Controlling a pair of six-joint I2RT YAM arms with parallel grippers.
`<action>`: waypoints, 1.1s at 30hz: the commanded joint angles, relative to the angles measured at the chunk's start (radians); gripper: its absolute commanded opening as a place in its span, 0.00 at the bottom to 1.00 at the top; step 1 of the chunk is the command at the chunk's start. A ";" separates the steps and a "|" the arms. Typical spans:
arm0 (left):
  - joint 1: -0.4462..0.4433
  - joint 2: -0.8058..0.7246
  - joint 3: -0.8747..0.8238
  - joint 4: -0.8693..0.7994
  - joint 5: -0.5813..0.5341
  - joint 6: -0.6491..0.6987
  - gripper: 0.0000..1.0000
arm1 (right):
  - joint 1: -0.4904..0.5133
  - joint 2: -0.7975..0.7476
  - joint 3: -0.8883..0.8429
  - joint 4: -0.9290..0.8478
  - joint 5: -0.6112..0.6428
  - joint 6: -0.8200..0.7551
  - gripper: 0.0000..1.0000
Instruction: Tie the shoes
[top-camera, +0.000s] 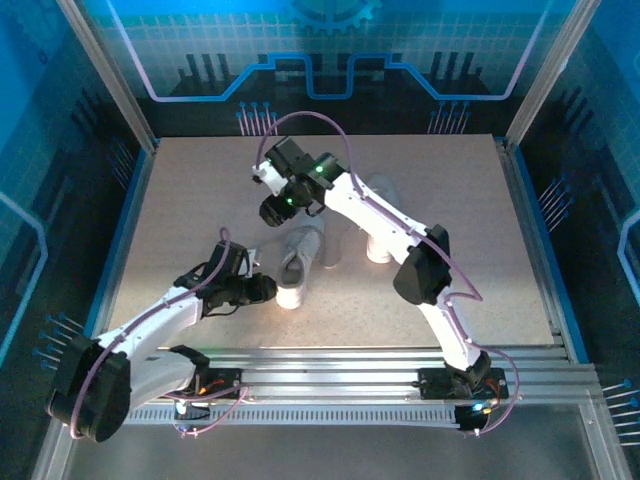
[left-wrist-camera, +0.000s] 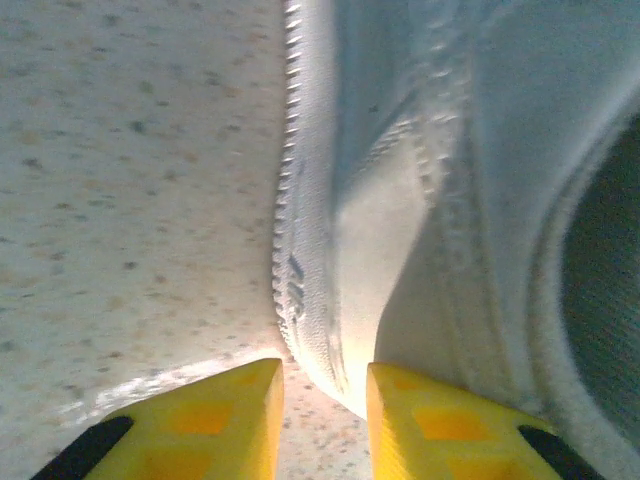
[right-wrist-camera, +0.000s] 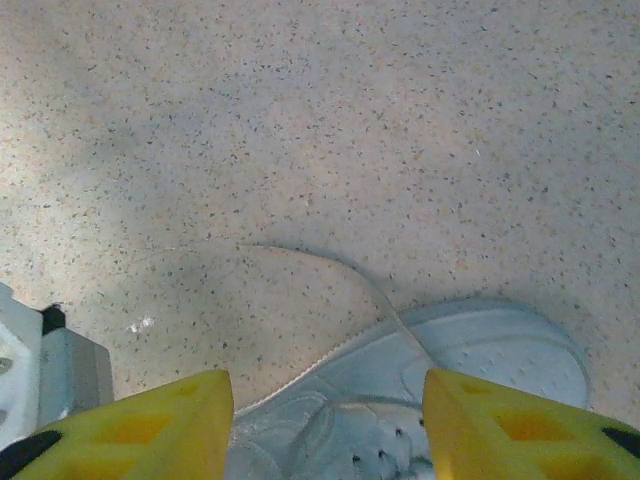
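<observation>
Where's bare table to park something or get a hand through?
Free: far-right table between the right arm and right rail; far-left patch between the left rail and right end effector; near strip between the near shoe and front rail. Crowded: centre, where the near shoe, far shoe, left end effector and right arm bunch together.

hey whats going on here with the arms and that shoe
A white shoe on the table is being set up for tying. The left tool sits at its heel, jaws narrowly apart. The right tool hangs open over the toe end, where a loose lace trails across the table. No bow is visible yet.
</observation>
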 joint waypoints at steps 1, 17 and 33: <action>-0.084 -0.008 -0.022 0.109 -0.003 -0.085 0.27 | -0.024 -0.159 -0.089 0.049 -0.004 0.027 0.53; -0.001 -0.043 0.178 -0.148 -0.091 0.129 0.52 | -0.061 -0.453 -0.542 0.079 0.135 0.021 0.50; 0.222 0.652 0.751 -0.415 -0.068 0.679 0.59 | -0.007 -0.383 -0.570 0.097 0.202 0.027 0.50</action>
